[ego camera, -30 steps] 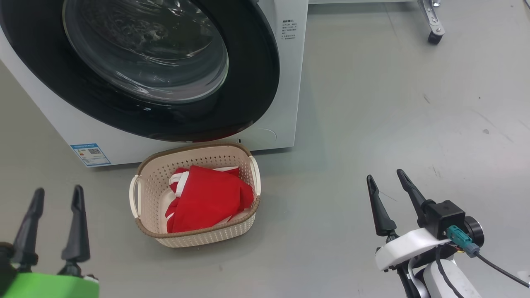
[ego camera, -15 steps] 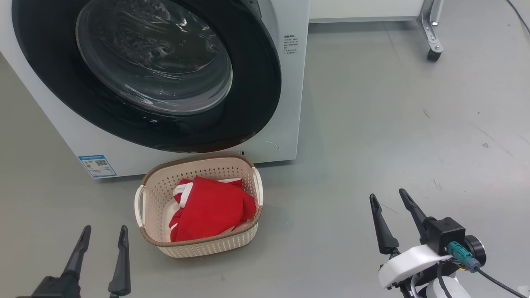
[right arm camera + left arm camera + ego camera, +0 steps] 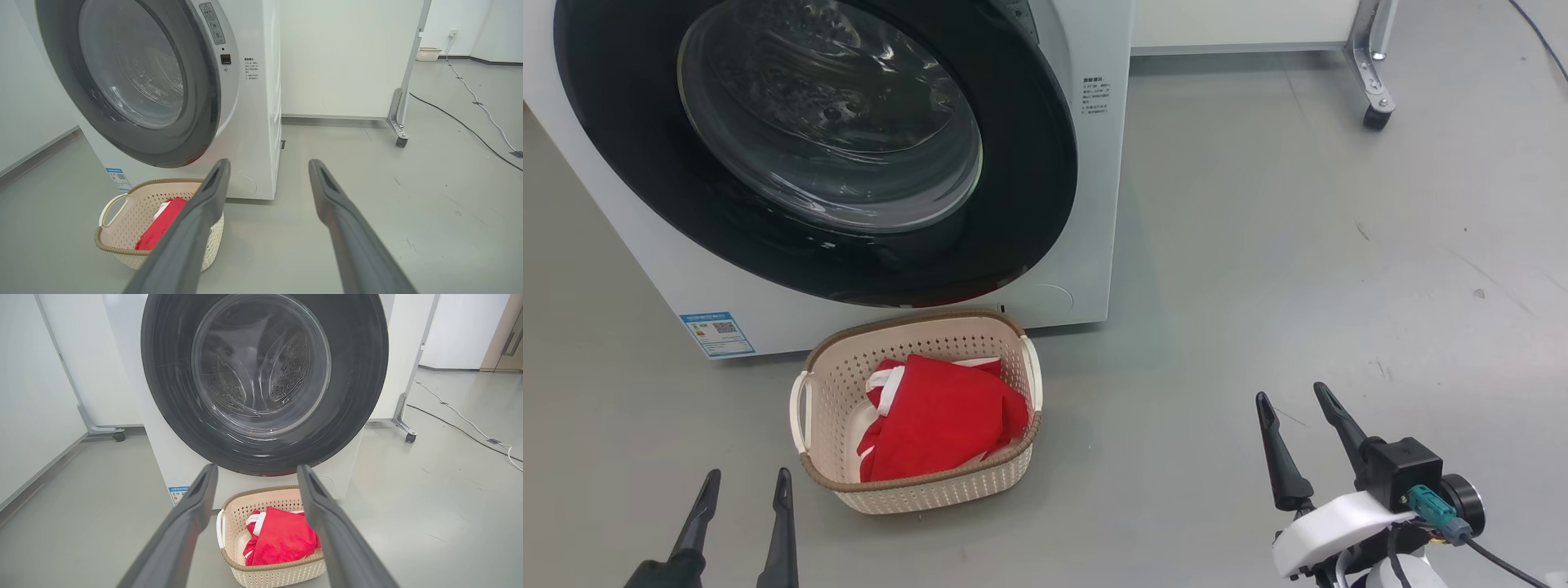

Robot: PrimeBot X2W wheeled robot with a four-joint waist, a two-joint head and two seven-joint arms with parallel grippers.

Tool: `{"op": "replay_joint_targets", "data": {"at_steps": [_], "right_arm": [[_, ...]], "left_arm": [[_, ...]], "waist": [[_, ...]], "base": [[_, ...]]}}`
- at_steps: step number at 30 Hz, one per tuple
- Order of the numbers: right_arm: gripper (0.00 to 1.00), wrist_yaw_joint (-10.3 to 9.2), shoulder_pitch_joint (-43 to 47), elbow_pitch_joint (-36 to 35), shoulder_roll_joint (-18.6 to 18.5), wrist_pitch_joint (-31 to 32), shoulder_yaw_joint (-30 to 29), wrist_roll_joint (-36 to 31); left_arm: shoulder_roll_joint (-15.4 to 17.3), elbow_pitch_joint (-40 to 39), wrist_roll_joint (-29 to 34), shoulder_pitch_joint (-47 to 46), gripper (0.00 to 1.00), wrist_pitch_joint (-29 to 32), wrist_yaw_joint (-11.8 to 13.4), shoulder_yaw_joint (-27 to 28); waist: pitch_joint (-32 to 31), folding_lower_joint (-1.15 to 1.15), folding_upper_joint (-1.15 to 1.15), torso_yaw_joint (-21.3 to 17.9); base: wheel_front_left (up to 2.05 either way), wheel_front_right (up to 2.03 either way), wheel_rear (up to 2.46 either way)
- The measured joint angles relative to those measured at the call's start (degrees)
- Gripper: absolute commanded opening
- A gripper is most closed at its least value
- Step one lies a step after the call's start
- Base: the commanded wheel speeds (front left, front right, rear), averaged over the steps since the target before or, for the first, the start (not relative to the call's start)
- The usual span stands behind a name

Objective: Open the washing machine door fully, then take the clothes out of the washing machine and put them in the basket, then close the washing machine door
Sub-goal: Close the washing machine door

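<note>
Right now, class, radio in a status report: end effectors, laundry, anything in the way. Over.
Left end effector open, right end effector open, both holding nothing. Red clothes in basket; washer door ajar. Basket on floor just below door.

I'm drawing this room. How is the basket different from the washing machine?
The basket is small, cream and holey; the washing machine is big, smooth and white. The basket is open on top with red clothes inside; the washing machine's black door looks ajar. Both stand on the grey floor.

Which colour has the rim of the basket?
Brown rim on the cream basket; head view.
</note>
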Motion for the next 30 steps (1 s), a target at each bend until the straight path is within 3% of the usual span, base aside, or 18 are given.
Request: {"op": "replay_joint_targets", "data": {"at_steps": [25, 27, 29, 30], "right_arm": [[1.0, 0.2, 0.02, -0.12, 0.05, 0.0, -0.53, -0.11], [0.73, 0.23, 0.02, -0.12, 0.07, 0.0, -0.64, -0.11], [0.35, 0.24, 0.02, -0.15, 0.08, 0.0, -0.79, -0.11], [0.0, 0.26, 0.02, -0.13, 0.07, 0.0, -0.8, -0.11]], "left_arm": [[-0.58, 3.07, 0.97, -0.13, 1.0, -1.22, 0.56, -0.27], [-0.6, 3.24, 1.16, -0.14, 1.0, -1.23, 0.56, -0.27], [-0.7, 3.36, 1.29, -0.16, 1.0, -1.23, 0.56, -0.27], [-0.77, 3.46, 1.29, -0.18, 1.0, -1.23, 0.56, -0.29]], "waist": [[0.1, 0.0, 0.0, 0.11], [0.1, 0.0, 0.0, 0.16], [0.12, 0.0, 0.0, 0.22], [0.14, 0.0, 0.0, 0.26]], "base": [[0.0, 0.0, 0.0], [0.0, 0.0, 0.0], [0.0, 0.0, 0.0], [0.0, 0.0, 0.0]]}}
